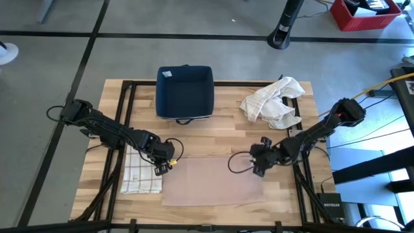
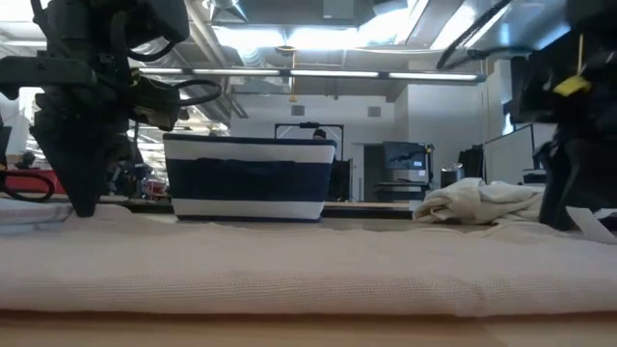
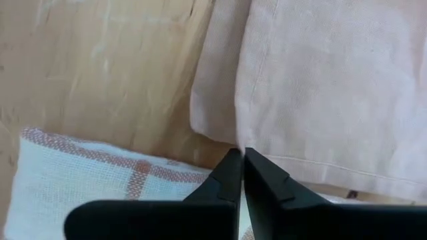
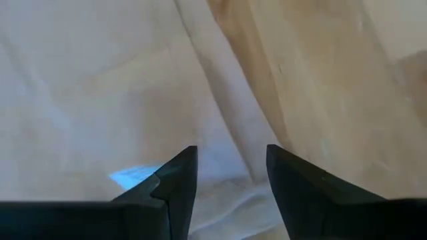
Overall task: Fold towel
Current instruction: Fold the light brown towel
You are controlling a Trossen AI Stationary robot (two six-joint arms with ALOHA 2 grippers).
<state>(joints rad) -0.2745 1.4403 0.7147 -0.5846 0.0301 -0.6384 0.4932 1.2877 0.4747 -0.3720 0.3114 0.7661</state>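
1. A light wooden table (image 1: pixel 220 110) with a dark metal frame stands on a grey concrete floor; the low view looks past it into a workshop with ceiling lights, desks and monitors.
2. At the table's left edge lies a folded white cloth with reddish check lines (image 1: pixel 141 173), partly under the left arm.
3. The left gripper (image 1: pixel 160 167) is down at the far-left corner of the beige towel (image 1: pixel 213 180). Its fingers (image 3: pixel 230 175) are pressed together, tip to tip, at the towel's hemmed edge; whether any fabric is pinched between them cannot be told.
4. The beige towel lies spread flat on the front middle of the table, between the two grippers, with the checked cloth just beside its left edge.
5. Behind the towel, toward the far edge, sits a dark blue bin (image 1: pixel 185 92) with a white band around its lower wall.
6. The right gripper (image 1: pixel 257 166) is low over the towel's right end, its fingers (image 4: pixel 179 179) standing apart with pale fabric showing in the gap and nothing clamped.
7. At the far right a crumpled whitish cloth (image 1: pixel 273 102) lies in a heap, well apart from the towel.
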